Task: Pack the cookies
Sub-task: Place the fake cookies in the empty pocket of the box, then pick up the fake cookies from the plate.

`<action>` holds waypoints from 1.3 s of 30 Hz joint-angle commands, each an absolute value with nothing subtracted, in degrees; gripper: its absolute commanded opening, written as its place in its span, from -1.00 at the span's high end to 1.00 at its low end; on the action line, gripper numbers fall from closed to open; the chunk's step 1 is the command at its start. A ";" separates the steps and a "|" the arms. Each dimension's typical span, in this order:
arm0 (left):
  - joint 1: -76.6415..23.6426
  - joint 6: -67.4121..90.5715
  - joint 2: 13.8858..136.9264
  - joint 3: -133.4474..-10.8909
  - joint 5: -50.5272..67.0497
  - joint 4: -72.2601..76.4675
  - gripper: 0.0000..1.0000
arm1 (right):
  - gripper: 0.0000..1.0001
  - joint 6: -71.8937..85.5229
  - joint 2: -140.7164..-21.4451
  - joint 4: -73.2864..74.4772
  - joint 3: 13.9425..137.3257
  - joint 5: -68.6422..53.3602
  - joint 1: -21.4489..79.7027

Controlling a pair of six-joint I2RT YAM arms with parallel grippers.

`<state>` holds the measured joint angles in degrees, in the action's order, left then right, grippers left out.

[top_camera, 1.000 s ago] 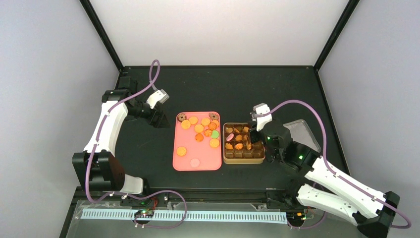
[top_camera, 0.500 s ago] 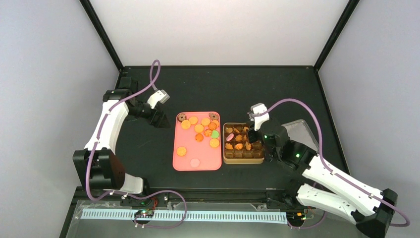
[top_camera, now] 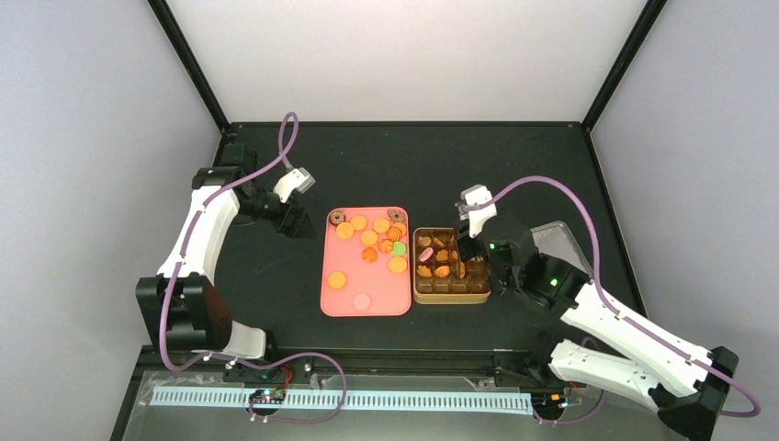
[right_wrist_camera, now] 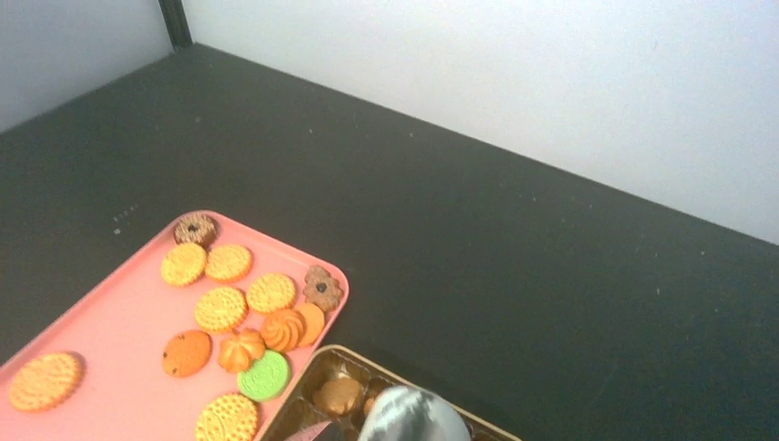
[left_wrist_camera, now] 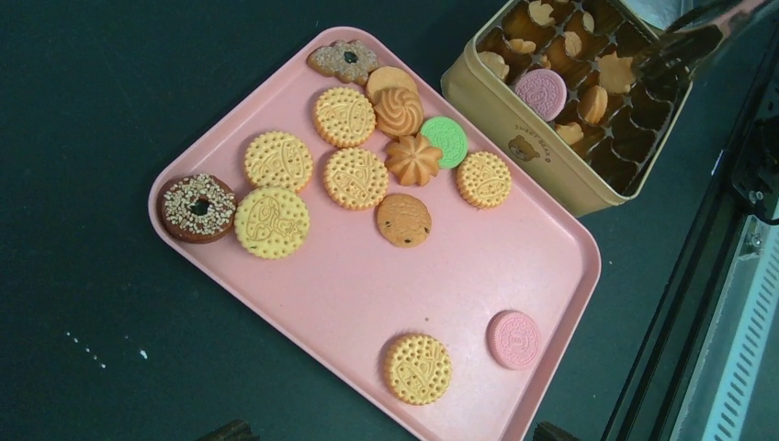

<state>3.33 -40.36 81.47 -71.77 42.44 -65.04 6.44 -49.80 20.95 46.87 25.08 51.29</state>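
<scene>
Lying mostly on the flat pink plastic tray [left_wrist_camera: 367,285], the small round cookies [left_wrist_camera: 355,177] are only part packed: a tight cluster of yellow, orange, green and chocolate-sprinkled ones sits at the tray's far end, with a yellow one and a pink one alone at its near end. A smaller share is already dropped into the gridded compartments of the gold rectangular tin [left_wrist_camera: 542,152], which stands just beside the tray on the black table [top_camera: 413,165]. Over that tin hangs the right gripper [top_camera: 466,251], jaws closed around a pair of metal tongs [left_wrist_camera: 684,41] whose tips reach down among the compartments on the tin's right side. I can't tell whether those tips pinch a biscuit or stand apart. To my eye the step in hand is a delivery into the tin. The next move would be a swing across to the tray with the tongs let open enough to straddle a biscuit by its edges. A lone cookie looks easier than one in the crowded cluster. The left gripper [top_camera: 299,223] hovers off the tray's far left corner, jaws wide apart and empty. On the tin's side I make out a small printed bear beside lettering too fine to read.
</scene>
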 commanded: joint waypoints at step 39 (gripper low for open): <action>10.11 -43.74 80.11 -73.80 40.35 -69.71 -0.61 | 0.52 -0.47 -89.47 -13.04 62.21 10.21 72.19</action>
